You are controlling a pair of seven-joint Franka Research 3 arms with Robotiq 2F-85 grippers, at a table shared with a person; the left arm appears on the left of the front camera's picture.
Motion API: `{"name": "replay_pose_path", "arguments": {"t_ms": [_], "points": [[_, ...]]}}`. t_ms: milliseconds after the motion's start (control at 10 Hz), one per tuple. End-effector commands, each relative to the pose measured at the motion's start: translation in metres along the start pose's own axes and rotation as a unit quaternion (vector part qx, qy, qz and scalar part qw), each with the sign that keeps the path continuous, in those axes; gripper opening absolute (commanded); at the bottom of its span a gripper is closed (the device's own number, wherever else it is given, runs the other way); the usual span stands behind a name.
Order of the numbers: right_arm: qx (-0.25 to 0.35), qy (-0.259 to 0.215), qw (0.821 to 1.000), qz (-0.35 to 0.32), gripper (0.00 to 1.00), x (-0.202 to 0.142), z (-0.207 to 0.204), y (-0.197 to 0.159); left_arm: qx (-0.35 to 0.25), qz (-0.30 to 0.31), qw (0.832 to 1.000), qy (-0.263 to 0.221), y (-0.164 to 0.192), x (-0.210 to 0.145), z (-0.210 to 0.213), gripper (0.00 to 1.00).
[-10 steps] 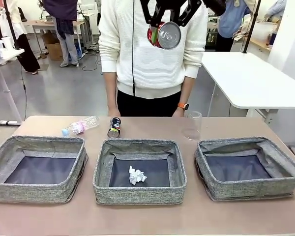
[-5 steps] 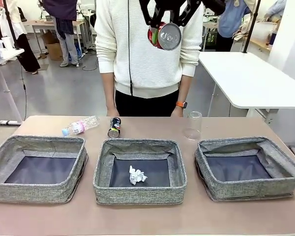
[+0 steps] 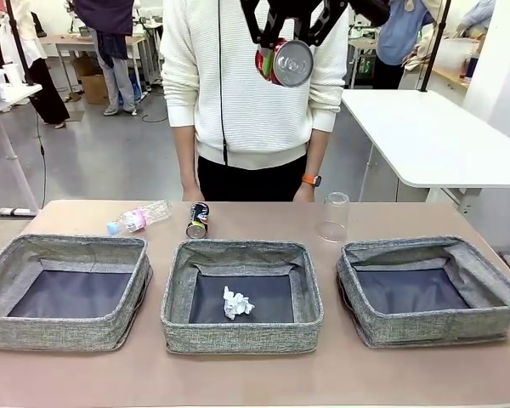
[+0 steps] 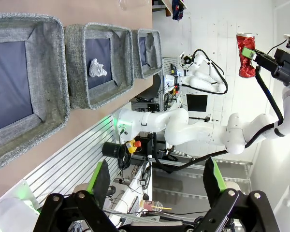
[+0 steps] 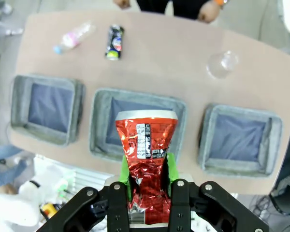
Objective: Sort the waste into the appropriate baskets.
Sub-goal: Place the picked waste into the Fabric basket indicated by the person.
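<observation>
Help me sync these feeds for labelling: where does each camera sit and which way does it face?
Front: fixed on the robot's side, facing across three baskets at the person; the right hand holds a crushed can aloft.
Left wrist: off the table's left end, rolled sideways, facing along the baskets and arm bases; its open left hand at bottom.
Right wrist: high up, facing straight down at the table; right hand gripping the can.
Shared: front and left wrist both show the paper ball in the middle basket.
</observation>
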State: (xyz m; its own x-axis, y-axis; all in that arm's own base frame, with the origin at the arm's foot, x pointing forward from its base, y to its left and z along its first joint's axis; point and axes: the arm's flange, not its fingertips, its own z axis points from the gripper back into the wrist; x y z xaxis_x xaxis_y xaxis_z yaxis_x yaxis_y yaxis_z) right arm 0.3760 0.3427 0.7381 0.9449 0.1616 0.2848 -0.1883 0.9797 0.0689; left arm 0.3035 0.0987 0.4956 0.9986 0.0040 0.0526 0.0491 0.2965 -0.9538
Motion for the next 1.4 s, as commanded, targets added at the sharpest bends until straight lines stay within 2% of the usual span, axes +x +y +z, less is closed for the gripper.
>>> {"name": "replay_pose_path", "arguments": {"t_ms": [0, 1300], "points": [[-0.006, -0.008, 1.000, -0.005, 0.32, -0.0011, -0.0005, 0.0020, 0.001, -0.008, 1.000, 0.005, -0.0011, -0.0026, 0.0014, 1.00], [-0.006, -0.008, 1.000, -0.005, 0.32, -0.0011, -0.0005, 0.0020, 0.001, -0.008, 1.000, 0.005, -0.0011, -0.0026, 0.0014, 1.00]]}}
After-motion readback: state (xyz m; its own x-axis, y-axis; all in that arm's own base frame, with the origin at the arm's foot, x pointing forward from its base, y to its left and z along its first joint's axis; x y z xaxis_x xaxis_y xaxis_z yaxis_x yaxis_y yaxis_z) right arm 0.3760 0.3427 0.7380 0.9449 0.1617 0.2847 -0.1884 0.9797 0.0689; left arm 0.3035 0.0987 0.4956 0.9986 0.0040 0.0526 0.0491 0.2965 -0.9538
